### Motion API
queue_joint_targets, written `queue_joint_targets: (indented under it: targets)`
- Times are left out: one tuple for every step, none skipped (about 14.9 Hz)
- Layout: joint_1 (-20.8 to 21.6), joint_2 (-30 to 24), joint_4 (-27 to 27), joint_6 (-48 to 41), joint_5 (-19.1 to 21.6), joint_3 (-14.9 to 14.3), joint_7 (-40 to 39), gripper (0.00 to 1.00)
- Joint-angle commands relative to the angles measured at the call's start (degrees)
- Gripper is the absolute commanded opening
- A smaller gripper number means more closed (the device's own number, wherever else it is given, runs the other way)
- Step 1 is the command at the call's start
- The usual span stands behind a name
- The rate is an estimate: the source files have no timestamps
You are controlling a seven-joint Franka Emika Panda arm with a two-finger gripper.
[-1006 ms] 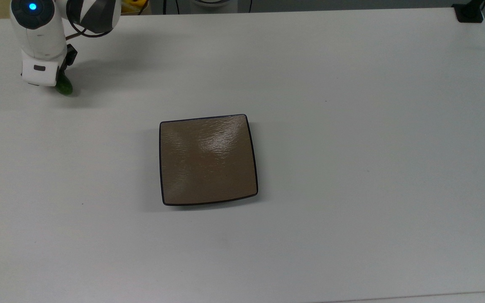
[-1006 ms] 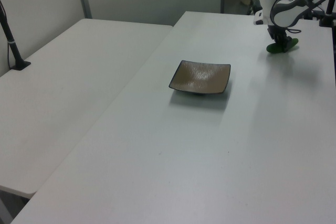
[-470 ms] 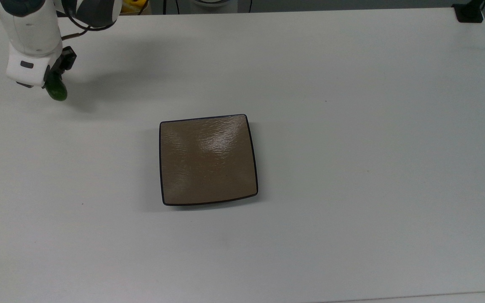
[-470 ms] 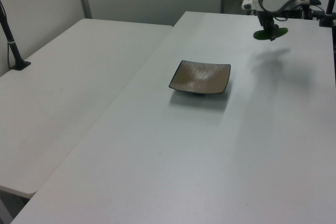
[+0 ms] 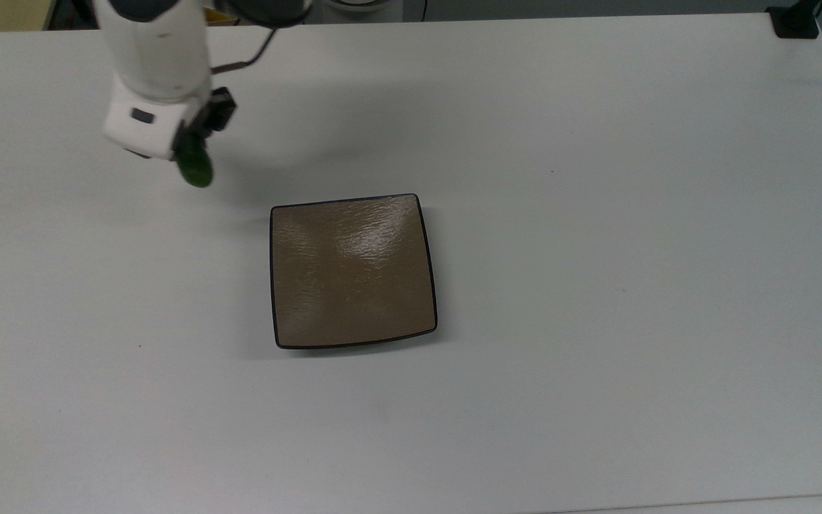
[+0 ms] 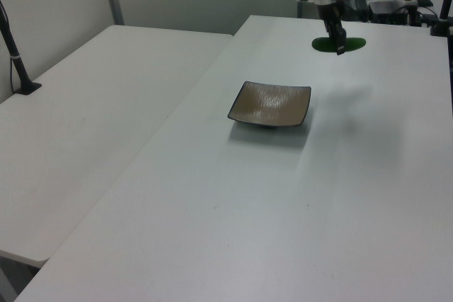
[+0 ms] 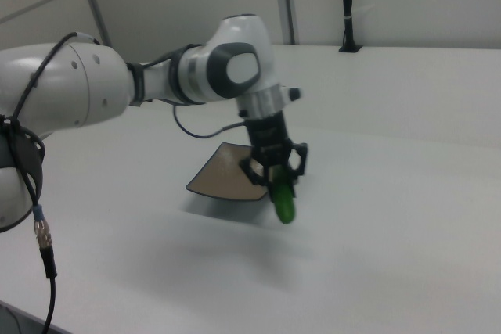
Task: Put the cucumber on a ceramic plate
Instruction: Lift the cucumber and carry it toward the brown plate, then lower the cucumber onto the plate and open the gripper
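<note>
White table point(image 5: 596, 285), second white table point(image 6: 85, 104), black post point(image 6: 15, 54)
</note>
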Motion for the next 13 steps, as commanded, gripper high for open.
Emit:
queue_joint_targets:
  targets:
    - [5.31, 0.27, 0.45, -1.75, 4.23, -1.03, 10.71, 0.22]
    - [6.62, 0.36, 0.45, -1.66, 5.11, -1.03, 14.06, 0.22]
    - [7.59, 0.45, 0.45, -1.31, 5.99, -1.03, 17.14, 0.22]
    - [7.78, 0.62, 0.54, -1.04, 6.78, -0.85, 19.96, 0.23]
    - [8.13, 0.63, 0.71, 0.87, 8.35, -0.68, 22.16, 0.23]
    - [8.39, 0.80, 1.50, 3.07, 10.63, -0.59, 25.14, 0.23]
    - [8.66, 1.50, 1.94, 4.57, 12.83, -0.59, 28.74, 0.23]
    - [9.35, 2.90, 3.16, 5.71, 14.42, -0.59, 32.17, 0.23]
    - [9.62, 4.48, 4.83, 6.51, 15.57, -0.59, 35.85, 0.23]
    - [9.97, 6.67, 6.58, 7.13, 16.10, -0.59, 39.72, 0.24]
    - [10.59, 8.43, 8.34, 7.65, 16.10, -0.59, 43.24, 0.25]
    - [11.03, 10.10, 9.23, 8.79, 16.10, -0.59, 46.41, 0.26]
    - [12.16, 11.51, 9.50, 12.63, 16.02, -0.59, 51.31, 0.33]
